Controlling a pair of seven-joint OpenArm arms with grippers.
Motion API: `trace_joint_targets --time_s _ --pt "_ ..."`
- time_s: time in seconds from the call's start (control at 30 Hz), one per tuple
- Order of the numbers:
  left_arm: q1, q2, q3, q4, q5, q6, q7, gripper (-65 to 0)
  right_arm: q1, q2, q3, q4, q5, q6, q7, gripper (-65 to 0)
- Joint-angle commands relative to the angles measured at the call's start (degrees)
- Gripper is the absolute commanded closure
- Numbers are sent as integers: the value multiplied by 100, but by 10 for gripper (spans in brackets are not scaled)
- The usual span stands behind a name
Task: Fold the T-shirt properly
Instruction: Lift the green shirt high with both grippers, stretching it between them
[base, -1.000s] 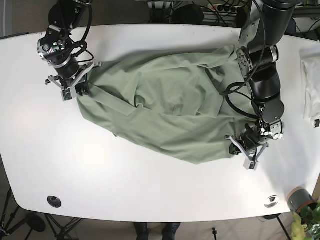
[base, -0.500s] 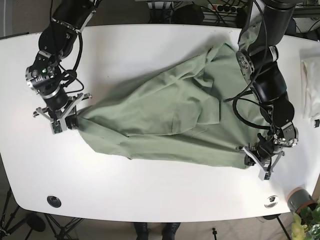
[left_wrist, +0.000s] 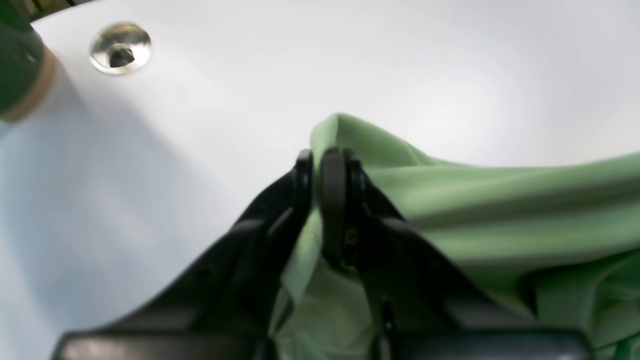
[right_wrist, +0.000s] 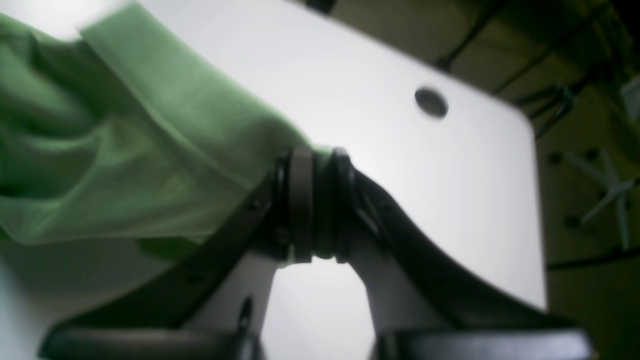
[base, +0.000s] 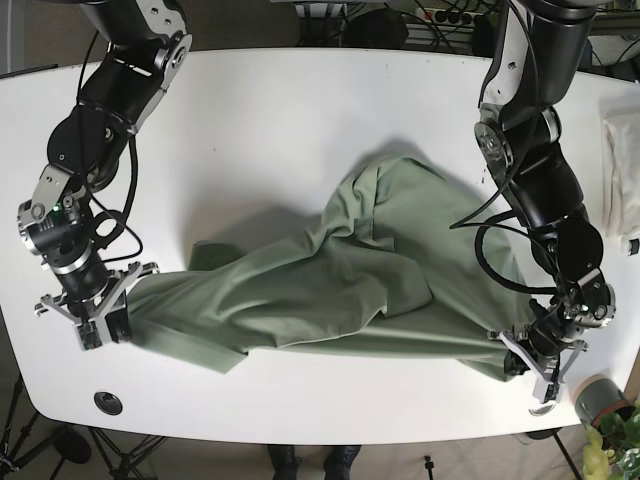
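A green T-shirt lies crumpled and stretched across the white table, pulled toward the front edge. My left gripper, at the front right in the base view, is shut on one corner of the shirt; its fingers pinch the cloth. My right gripper, at the front left in the base view, is shut on the opposite corner, with cloth clamped between its pads.
A white folded cloth lies at the table's right edge. A dark cup with a tan band and a plant stand at the front right corner. Metal grommets sit near the front left and the front right.
Both grippers have pulled the shirt toward the front edge of the table. The shirt's back part has slid away from the far side and bunched toward the middle.
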Motion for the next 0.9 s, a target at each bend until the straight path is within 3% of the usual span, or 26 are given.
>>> trace_joint_targets --time_s 0.0,0.1,0.43,0.87 --pt "-386 -128 4 137 -90 13 -129 0 383 140 27 116 26 -51 63 0" --pt "-641 -295 4 137 -90 22 -129 0 779 166 27 116 26 -51 19 0" --pt "-1714 -567 4 128 -90 22 134 0 2203 650 -492 107 26 -51 -570 0" --pt "-2180 -717 4 145 -108 22 161 0 2976 685 -756 142 26 -51 -579 0"
